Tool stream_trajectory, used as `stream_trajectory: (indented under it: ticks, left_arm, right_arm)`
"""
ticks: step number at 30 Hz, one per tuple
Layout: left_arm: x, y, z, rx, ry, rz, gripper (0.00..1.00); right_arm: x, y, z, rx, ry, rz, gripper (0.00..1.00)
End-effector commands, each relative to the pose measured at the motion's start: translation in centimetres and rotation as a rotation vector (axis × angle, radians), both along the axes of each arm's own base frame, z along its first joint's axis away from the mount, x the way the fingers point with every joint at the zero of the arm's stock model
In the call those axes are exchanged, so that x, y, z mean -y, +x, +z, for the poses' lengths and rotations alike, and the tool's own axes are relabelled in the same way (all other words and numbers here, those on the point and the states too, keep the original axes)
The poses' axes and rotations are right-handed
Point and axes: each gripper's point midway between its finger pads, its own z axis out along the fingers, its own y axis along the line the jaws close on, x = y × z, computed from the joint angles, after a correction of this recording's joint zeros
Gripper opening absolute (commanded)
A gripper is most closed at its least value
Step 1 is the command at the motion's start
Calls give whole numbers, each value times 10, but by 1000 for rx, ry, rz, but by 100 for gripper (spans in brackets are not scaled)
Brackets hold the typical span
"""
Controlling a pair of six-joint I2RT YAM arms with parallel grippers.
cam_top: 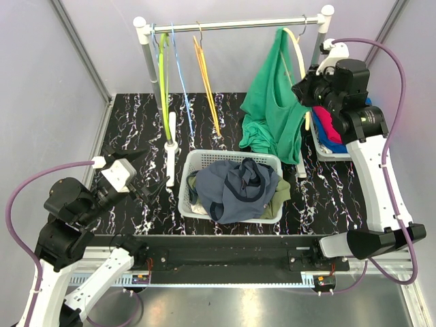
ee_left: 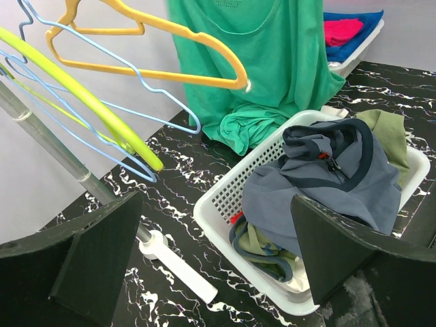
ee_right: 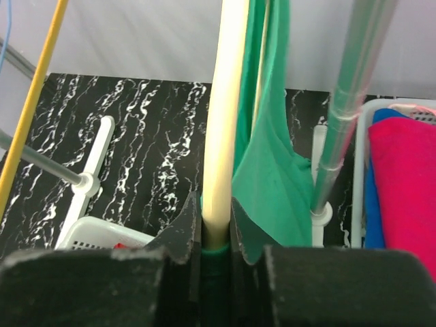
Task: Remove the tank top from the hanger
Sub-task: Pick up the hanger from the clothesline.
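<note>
The green tank top point(cam_top: 272, 109) hangs from a cream hanger point(cam_top: 298, 48) at the right end of the rack rail point(cam_top: 231, 25), its lower part bunched on the table. My right gripper point(cam_top: 302, 85) is up beside it. In the right wrist view its jaws point(ee_right: 216, 218) are shut on the cream hanger point(ee_right: 228, 102), with a bit of green fabric point(ee_right: 272, 170) between them below the bar. My left gripper point(cam_top: 148, 174) stands open and empty, raised at the left. In its own view the left gripper point(ee_left: 216, 201) faces the basket and the tank top point(ee_left: 272, 61).
A white basket point(cam_top: 197, 160) full of clothes sits mid-table. Yellow-green point(cam_top: 162, 75), blue point(cam_top: 180, 75) and orange point(cam_top: 204, 75) bare hangers hang on the rail's left half. A tray of folded red and blue clothes point(cam_top: 327, 136) stands at the right. The rack's right post point(ee_right: 344, 136) is close by my right gripper.
</note>
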Motion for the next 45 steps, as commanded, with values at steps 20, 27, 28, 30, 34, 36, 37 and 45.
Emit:
stream_trajectory:
  ticks: [20,27,28,30,34,36,37,45]
  left_arm:
    - [-1,3,12,35,-16,13,99]
    - [-4,2,14,46,-13,22,99]
    - [-4,2,13,45,-11,22,99]
    - [-4,2,14,45,-13,22,99]
    - [-3,2,14,36,-18,17,99]
    - [-1,2,14,27,-24,11,99]
    - [0,2,14,25,-28,6,99]
    - [1,0,28,30,-60,-3,99]
  right_arm:
    - [-11,-14,102,298,77,85,0]
    - [-12,-30,99,280,91,104,0]
    - [-11,-43,101,280,96,110,0]
    - [-12,-55,91,247,92,134,0]
    - [-10,-103,78,186,105,176,0]
    - [-13,-122,73,163,123,208,0]
    - [-12,-136,75,164,128,222,0]
    - [-16,-214,185,474,195,357,0]
